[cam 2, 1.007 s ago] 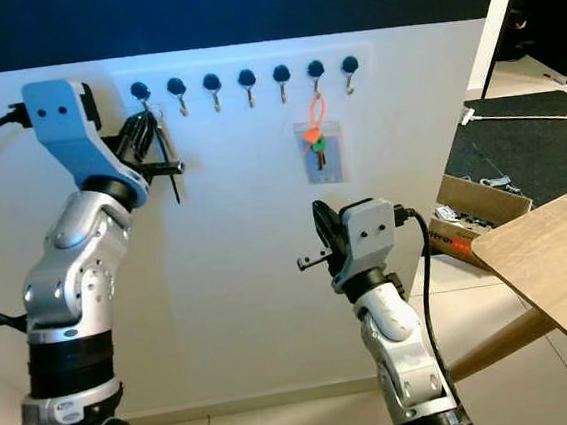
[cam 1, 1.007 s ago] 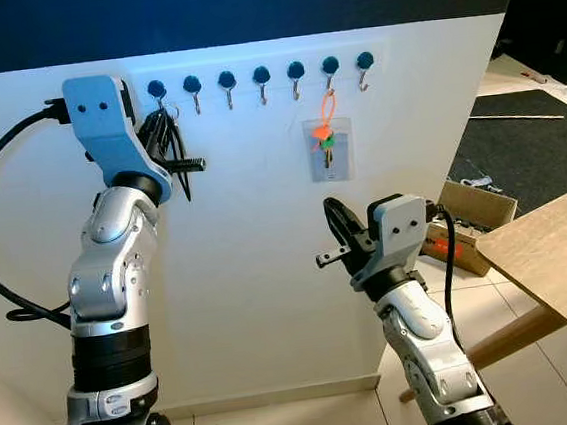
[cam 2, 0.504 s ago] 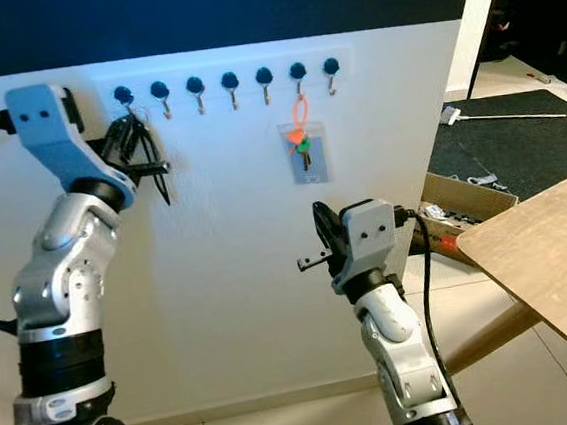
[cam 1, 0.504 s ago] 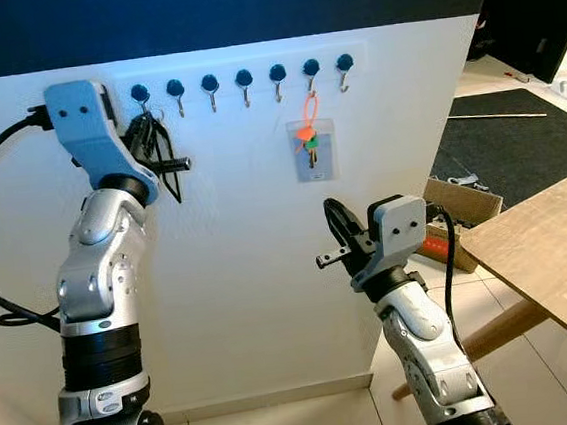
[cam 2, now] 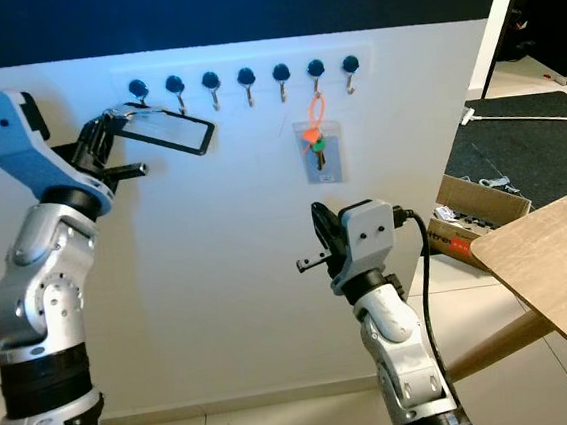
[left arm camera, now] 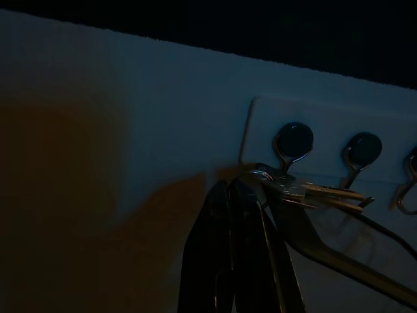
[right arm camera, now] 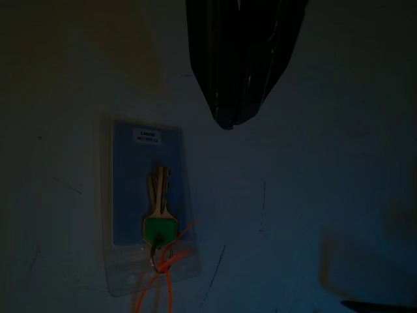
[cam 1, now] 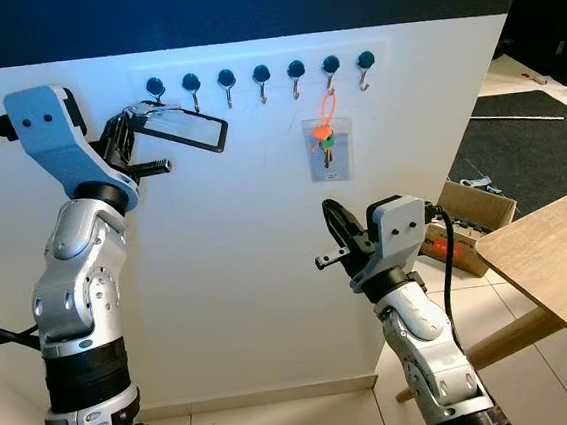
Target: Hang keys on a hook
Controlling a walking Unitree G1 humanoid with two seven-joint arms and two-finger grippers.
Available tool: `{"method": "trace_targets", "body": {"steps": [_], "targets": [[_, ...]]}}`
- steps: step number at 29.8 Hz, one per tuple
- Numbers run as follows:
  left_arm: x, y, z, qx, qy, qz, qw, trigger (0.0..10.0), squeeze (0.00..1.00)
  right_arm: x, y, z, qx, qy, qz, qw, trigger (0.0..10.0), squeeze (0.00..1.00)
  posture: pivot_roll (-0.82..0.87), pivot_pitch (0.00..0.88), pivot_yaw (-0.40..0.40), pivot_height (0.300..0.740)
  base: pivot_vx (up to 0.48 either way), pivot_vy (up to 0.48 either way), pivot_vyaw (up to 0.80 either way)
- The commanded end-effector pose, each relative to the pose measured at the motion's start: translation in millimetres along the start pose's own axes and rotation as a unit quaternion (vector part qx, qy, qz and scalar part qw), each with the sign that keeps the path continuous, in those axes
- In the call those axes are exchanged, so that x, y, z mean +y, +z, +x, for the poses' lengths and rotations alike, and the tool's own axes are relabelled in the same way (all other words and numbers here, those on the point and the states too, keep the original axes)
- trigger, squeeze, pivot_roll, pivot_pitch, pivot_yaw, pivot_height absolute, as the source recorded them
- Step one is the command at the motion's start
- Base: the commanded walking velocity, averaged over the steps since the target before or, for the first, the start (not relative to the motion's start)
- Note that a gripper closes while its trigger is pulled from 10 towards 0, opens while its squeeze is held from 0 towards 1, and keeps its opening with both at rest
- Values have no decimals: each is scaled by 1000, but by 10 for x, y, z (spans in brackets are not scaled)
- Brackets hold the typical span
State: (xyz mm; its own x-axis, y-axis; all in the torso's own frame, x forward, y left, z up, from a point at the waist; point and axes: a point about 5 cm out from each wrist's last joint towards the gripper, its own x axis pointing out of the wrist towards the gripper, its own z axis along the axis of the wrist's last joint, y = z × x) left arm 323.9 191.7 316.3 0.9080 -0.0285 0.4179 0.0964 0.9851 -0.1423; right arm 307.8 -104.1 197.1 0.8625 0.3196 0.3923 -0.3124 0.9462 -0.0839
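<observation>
White wall with a rail of seven hooks (cam 1: pixel 260 76). One key set with a green key and orange loop (cam 1: pixel 325 128) hangs from the sixth hook, over a clear badge sleeve (cam 1: pixel 329 151). The left gripper (cam 1: pixel 135 126), fingers pressed together on the keys (left arm camera: pixel 306 191), holds their ring at the first hook (left arm camera: pixel 292 142); a black strap loop (cam 1: pixel 187 129) juts from the ring toward the second hook. The right gripper (cam 1: pixel 337 225) is raised below the sleeve, fingers closed, holding nothing.
</observation>
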Motion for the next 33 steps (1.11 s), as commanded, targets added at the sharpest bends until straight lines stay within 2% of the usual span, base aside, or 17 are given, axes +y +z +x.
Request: {"method": "trace_targets", "body": {"steps": [1, 5, 8, 11, 14, 19, 20, 21, 22, 23, 24, 25, 27, 28, 29, 30, 33], "targets": [[-1, -42, -27, 13, -7, 3, 1000, 10000, 0, 2, -48, -8, 10, 1, 4, 1000, 10000, 0, 154, 137, 18, 740, 0, 0, 0], [-154, -38, -72, 15, -63, -17, 998, 10000, 0, -2, -47, -12, 11, 0, 4, 1000, 10000, 0, 151, 139, 20, 740, 0, 0, 0], [-358, 49, -164, -6, -139, -84, 987, 10000, 0, -7, -47, -24, 11, -2, 3, 1000, 10000, 0, 148, 142, 22, 740, 0, 0, 0], [-431, 109, -158, -20, -149, -136, 979, 10000, 0, -6, -50, -28, 12, -3, 4, 1000, 10000, 0, 150, 143, 20, 740, 0, 0, 0], [-451, 118, -143, -21, -152, -148, 977, 10000, 0, 1, -52, -25, 12, -2, 4, 1000, 10000, 0, 150, 142, 19, 740, 0, 0, 0], [-482, 108, -127, -17, -159, -135, 978, 10000, 0, 16, -50, -16, 12, 0, 5, 1000, 10000, 0, 150, 142, 19, 740, 0, 0, 0], [-491, 67, -123, -3, -164, -100, 981, 10000, 0, 17, -49, -13, 11, 0, 5, 1000, 10000, 0, 149, 141, 19, 740, 0, 0, 0], [-491, 67, -123, -3, -164, -100, 981, 10000, 0, 17, -49, -13, 11, 0, 5, 1000, 10000, 0, 149, 141, 19, 740, 0, 0, 0], [-490, -7, -128, 7, -171, 2, 985, 10000, 0, 15, -48, -12, 11, 0, 5, 1000, 10000, 0, 149, 141, 19, 740, 0, 0, 0], [-490, -7, -128, 7, -171, 2, 985, 10000, 0, 15, -48, -12, 11, 0, 5, 1000, 10000, 0, 149, 141, 19, 740, 0, 0, 0], [-477, -81, -147, 21, -186, 79, 979, 10000, 0, 13, -49, -13, 12, -1, 5, 1000, 10000, 0, 149, 141, 19, 740, 0, 0, 0], [-438, -142, -157, 38, -192, 125, 973, 10000, 0, 12, -49, -15, 12, -1, 4, 1000, 10000, 0, 145, 144, 20, 740, 0, 0, 0], [-438, -142, -157, 38, -192, 125, 973, 10000, 0, 12, -49, -15, 12, -1, 4, 1000, 10000, 0, 145, 144, 20, 740, 0, 0, 0], [-400, -188, -176, 43, -205, 192, 959, 10000, 0, 11, -49, -17, 12, -1, 4, 1000, 10000, 0, 149, 144, 20, 740, 0, 0, 0], [-350, -155, -155, 50, -189, 146, 970, 10000, 0, 11, -49, -18, 12, -2, 4, 1000, 10000, 0, 146, 145, 20, 740, 0, 0, 0], [-350, -155, -155, 50, -189, 146, 970, 10000, 0, 11, -49, -18, 12, -2, 4, 1000, 10000, 0, 146, 145, 20, 740, 0, 0, 0], [-280, -113, -141, 64, -174, 82, 979, 10000, 0, 19, -55, -17, 12, -1, 5, 1000, 10000, 0, 154, 144, 20, 740, 0, 0, 0]]}}
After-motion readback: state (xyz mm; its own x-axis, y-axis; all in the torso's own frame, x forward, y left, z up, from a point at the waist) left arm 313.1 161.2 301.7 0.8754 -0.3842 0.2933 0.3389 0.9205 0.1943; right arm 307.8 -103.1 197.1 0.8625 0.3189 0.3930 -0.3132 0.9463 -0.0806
